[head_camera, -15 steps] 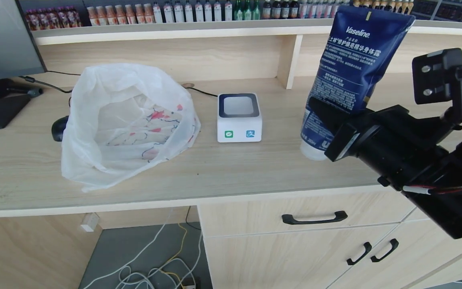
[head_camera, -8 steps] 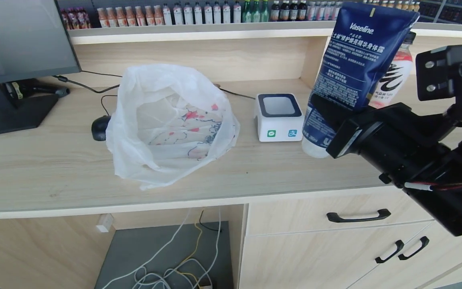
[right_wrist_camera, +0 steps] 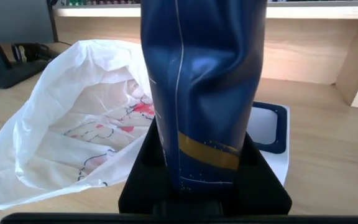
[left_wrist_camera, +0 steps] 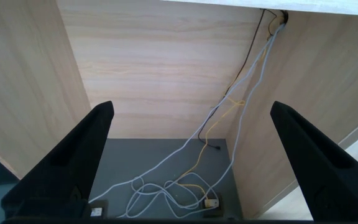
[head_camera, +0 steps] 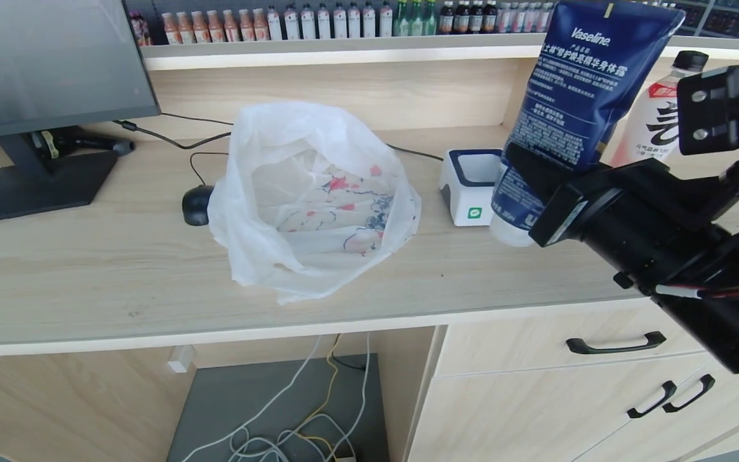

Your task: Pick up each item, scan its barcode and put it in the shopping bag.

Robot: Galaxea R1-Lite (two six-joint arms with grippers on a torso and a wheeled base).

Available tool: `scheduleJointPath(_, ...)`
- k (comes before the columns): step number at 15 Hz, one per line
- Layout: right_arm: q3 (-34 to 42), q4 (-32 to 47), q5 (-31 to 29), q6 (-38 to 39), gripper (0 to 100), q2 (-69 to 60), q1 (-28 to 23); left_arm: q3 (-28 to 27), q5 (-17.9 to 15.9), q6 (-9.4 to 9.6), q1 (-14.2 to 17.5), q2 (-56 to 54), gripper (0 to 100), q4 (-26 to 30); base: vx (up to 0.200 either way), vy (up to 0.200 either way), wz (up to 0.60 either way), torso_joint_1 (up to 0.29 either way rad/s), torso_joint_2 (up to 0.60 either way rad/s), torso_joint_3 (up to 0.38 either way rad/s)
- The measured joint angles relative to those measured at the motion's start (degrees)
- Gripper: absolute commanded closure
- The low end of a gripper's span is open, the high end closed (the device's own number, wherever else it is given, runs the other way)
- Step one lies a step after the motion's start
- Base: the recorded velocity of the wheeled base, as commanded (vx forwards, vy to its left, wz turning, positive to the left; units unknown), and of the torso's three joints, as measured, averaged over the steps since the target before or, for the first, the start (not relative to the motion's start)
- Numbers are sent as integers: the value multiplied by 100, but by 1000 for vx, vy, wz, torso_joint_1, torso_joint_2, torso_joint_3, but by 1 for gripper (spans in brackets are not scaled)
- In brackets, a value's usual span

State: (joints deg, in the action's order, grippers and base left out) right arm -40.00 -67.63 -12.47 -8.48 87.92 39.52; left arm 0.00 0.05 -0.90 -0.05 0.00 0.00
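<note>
**Blue tube (head_camera: 578, 90) in the clamp, scan not yet done**

The right gripper (head_camera: 526, 183) has its jaws pressed tight on the lower body of the tube, holding it upright, cap end down, over the wooden counter (head_camera: 87, 276). The white scanner (head_camera: 466, 192) sits just beyond the gripper, down on the counter and partly hidden by the tube (its dark-rimmed window faces up). The shopping bag (head_camera: 312, 192), mouth gaping, lies further off to the gripper's left.

My read is that this is the scanning step: pick done, bagging to come. The next move calls for bringing the tube's barcode over that window, likely with a wrist turn, though I can't tell where the barcode sits.

The left gripper (left_wrist_camera: 191, 109) hangs below the counter, fingers spread wide, nothing between them. A pale drink bottle (head_camera: 658, 122) waits behind the right gripper's load.
</note>
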Motion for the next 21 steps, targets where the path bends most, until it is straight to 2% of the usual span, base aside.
scheduleJointPath(4, -226, 22, -99, -144, 100, 9, -88, 0, 2, 0, 0, 0, 0, 0, 0, 0, 0, 0, 0, 0)
scheduleJointPath(10, -661, 235, -145, -268, 100, 113, -934, 0, 2, 1, -6, 0, 0, 2, 0, 0, 0, 0, 0, 0)
scheduleJointPath(13, -1618, 1108, 367, -268, 100, 386, -1462, 0, 0, -2, -5, 0, 0, 0, 0, 0, 0, 0, 0, 0)
scheduleJointPath(17, -3213, 1877, 536, -512, 100, 981, -1729, 0, 2, 0, -5, 0, 0, 0, 0, 0, 0, 0, 0, 0)
scheduleJointPath(21, -3712, 1980, 569, -1291, 100, 1429, -1766, 0, 0, 0, 2, 0, 0, 0, 0, 0, 0, 0, 0, 0)
